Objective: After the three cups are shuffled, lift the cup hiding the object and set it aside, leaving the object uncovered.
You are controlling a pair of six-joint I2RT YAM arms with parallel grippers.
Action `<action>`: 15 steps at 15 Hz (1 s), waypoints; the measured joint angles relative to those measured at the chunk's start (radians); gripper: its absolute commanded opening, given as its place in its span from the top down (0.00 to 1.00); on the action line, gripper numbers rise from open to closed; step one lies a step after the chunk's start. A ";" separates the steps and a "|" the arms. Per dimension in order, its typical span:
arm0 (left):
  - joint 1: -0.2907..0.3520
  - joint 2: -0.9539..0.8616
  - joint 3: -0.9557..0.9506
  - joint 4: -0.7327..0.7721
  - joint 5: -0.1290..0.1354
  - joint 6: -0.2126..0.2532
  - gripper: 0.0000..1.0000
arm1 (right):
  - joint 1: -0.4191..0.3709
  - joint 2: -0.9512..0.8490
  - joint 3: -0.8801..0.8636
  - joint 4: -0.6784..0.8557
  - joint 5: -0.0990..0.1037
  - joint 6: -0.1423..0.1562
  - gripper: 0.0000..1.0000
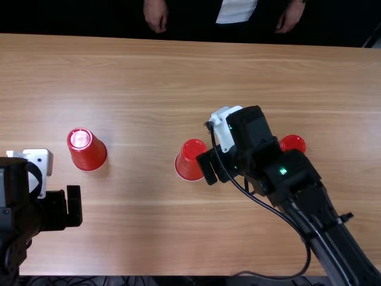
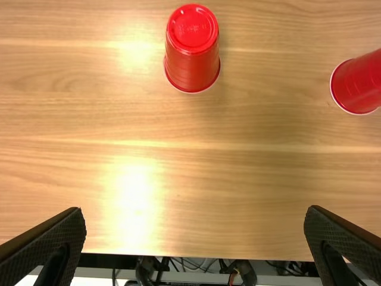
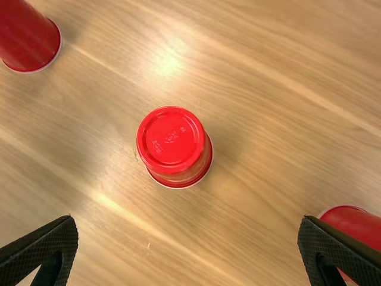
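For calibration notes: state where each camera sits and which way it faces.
Top view: fixed above the table's near edge, looking steeply down and forward at the left cup, middle cup and right cup; both arms enter from below.
Left wrist view: on the left arm near that edge, facing down at the left cup; open left claw shows.
Right wrist view: on the right arm, facing down onto the middle cup; open right claw shows.
Shared: all three show the middle cup.
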 measured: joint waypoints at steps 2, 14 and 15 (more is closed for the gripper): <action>-0.006 0.000 -0.026 0.001 -0.001 -0.001 0.00 | 0.000 0.064 0.000 0.002 0.000 0.000 0.00; -0.038 -0.003 -0.090 0.002 0.003 0.000 0.00 | 0.060 0.295 0.015 0.144 0.000 0.000 0.00; -0.038 -0.003 -0.103 0.000 0.003 0.000 0.00 | 0.065 0.314 0.022 0.148 0.000 0.000 0.00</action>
